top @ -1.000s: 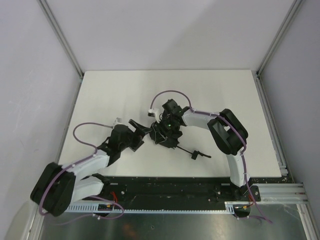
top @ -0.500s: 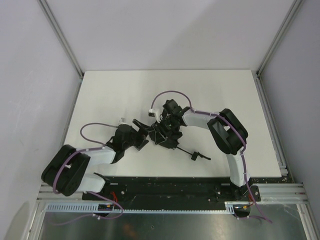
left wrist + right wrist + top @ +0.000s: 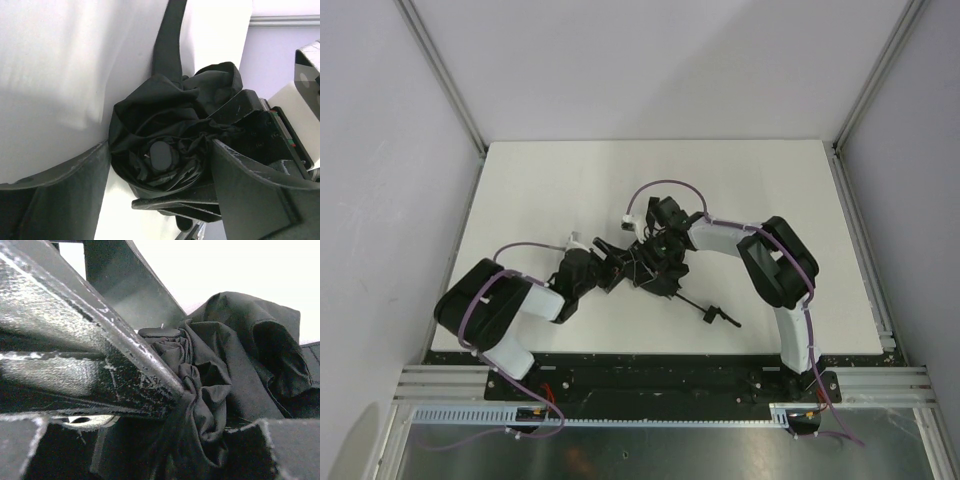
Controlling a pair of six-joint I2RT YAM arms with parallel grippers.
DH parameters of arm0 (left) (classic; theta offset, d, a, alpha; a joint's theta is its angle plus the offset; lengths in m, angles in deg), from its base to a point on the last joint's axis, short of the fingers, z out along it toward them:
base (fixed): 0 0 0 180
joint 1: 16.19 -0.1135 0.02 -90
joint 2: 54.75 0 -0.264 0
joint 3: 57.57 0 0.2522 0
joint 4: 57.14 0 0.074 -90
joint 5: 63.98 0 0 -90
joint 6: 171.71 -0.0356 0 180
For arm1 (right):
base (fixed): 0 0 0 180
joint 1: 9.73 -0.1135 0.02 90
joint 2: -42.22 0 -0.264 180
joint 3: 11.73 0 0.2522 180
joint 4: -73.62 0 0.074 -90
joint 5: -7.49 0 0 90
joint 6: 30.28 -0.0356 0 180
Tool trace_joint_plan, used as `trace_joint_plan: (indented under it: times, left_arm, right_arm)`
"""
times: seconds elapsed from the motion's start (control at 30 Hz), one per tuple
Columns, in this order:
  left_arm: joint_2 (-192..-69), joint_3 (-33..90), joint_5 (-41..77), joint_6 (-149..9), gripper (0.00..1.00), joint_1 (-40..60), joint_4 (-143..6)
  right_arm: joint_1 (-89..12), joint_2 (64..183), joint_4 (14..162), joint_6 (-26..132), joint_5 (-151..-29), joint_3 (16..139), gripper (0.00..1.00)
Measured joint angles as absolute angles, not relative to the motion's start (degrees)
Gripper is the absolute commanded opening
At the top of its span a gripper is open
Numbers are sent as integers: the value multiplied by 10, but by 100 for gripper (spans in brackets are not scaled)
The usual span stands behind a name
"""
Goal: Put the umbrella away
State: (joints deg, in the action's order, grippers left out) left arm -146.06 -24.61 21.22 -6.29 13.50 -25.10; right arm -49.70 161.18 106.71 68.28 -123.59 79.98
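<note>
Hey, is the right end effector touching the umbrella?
Touching. The right wrist view shows the right end effector clamped on bunched fabric of the umbrella.

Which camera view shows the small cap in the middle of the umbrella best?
The left wrist view: it looks straight at the cap, a flat oval in the folded umbrella. The right wrist view shows the cap only edge-on. The top view is too far; the cap cannot be made out.

The umbrella was matt black cloth, crumpled into soft folds; its cap was smooth, faintly shiny plastic. The right fingers looked hard and black, scuffed and scratched pale. The table was smooth matt white, with a bare metal rail at its 5 o'clock.
</note>
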Motion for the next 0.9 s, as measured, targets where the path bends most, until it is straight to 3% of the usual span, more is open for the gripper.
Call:
trace_joint_plan:
  times: [0.07,0.17,0.37,0.53,0.77,0.9]
  left_arm:
    - [-1475,-246,213,-63,65,137,-228]
    - [-1490,-250,215,-62,63,140,-193]
    - [-1485,-284,229,-67,83,147,-145]
    - [-1402,-336,223,-67,95,151,-184]
    - [-1280,-356,195,-79,99,146,-219]
    - [-1285,-346,177,-89,99,144,-221]
  right_arm:
    - [-497,1611,1067,682,-1234,799,0]
    - [-497,1609,1067,682,-1231,798,0]
    - [-499,1604,1063,688,-1232,790,0]
    - [-504,1579,1041,687,-1233,750,0]
    - [-498,1572,1023,680,-1242,734,0]
    - [-495,1572,1019,676,-1248,731,0]
